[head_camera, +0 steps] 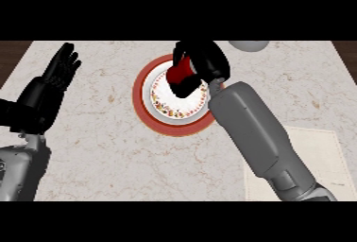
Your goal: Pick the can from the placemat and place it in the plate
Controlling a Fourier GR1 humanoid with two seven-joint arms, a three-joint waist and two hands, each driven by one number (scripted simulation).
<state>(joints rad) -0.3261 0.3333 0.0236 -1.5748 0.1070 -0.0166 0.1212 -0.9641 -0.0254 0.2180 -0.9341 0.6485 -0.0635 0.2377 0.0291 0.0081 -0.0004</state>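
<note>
Now the right hand (200, 60), fingers curled round the red can (181, 72), hangs over the plate (159, 100). Letting go while the can is tilted or off the plate's middle could tip it toward the rim. The left hand (57, 71) rests open at the left of the tabletop (105, 142).

Two smooth grey forearms (261, 137), black jointed fingers (63, 61)
</note>
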